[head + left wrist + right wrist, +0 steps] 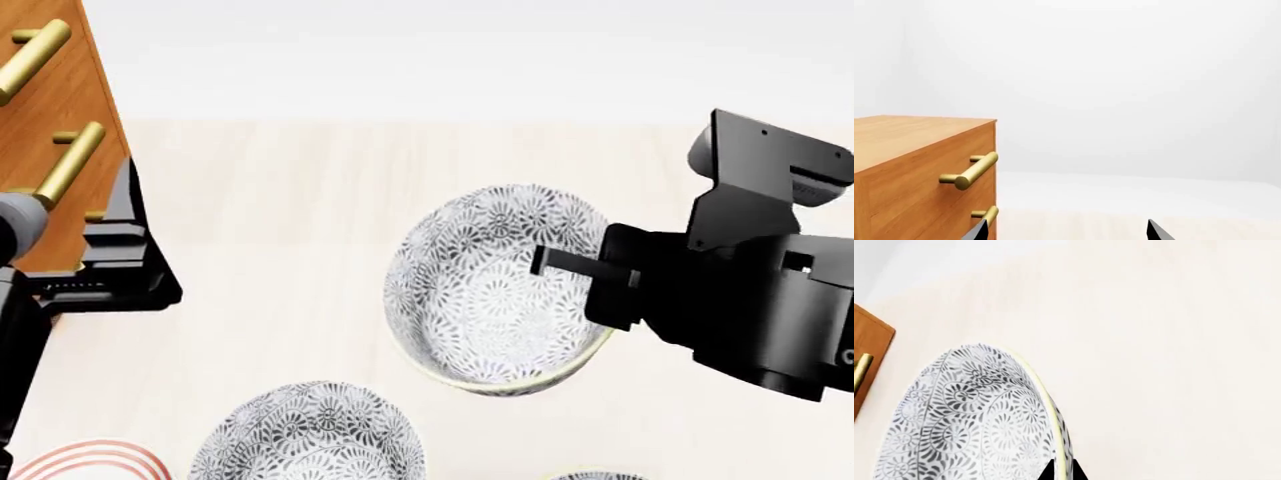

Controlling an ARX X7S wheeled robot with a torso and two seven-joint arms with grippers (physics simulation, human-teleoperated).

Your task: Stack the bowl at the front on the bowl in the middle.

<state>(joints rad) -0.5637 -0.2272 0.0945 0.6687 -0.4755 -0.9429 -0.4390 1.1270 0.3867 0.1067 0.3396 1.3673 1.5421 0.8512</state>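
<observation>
My right gripper (1062, 474) is shut on the pale rim of a deep white bowl (967, 420) with a grey floral pattern, one finger inside and one outside. By the task's wording I take this for the bowl at the front. In the head view this bowl (487, 290) hangs tilted above the pale table, with the right gripper (603, 288) on its right rim. Two look-alike bowls show at the lower edge, one (307, 435) lower left and a sliver of another (594, 476). I cannot tell which is the bowl in the middle. My left gripper (1067, 235) is open and holds nothing.
A wooden drawer cabinet (60, 150) with brass handles (974, 170) stands at the left, close to my left arm. A flat red-ringed white plate (74, 466) peeks in at the lower left corner. The pale wooden tabletop (294, 210) runs back to a white wall.
</observation>
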